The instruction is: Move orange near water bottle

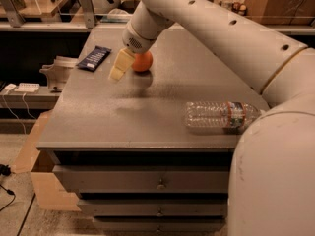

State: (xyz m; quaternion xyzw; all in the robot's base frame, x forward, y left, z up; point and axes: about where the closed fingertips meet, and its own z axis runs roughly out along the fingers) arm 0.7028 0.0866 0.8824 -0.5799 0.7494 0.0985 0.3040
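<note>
Hidden by the arm: the big pale arm (221, 28) fills the picture's right side. It covers the table's (98, 122) near right corner and the space beyond the water bottle's cap end.
Water bottle: it lies on its side, well apart from the orange, to the right of it and much nearer the table's front edge (216, 114). Its cap end runs up to the arm and is hard to make out.
Bottle contents: the plastic is clear and ribbed, but whether there is water in it cannot be told.
Orange: it sits on the table toward the back (143, 61), and its left edge is partly covered by the claw.
Claw: it is just left of the orange, slanting down and away from it (118, 69). Whether it touches the orange cannot be told, but it is wide apart.
Dark packet: it lies flat, further left of the orange, beyond the claw (94, 58). Its print is too small to read.
Drawers: they are stacked under the tabletop, below and in front of the orange (147, 178). All are shut, so their contents are unseen.
Cardboard box: it stands on the floor, low and left of the orange (47, 191). The table largely hides it, and its inside is not visible.
</note>
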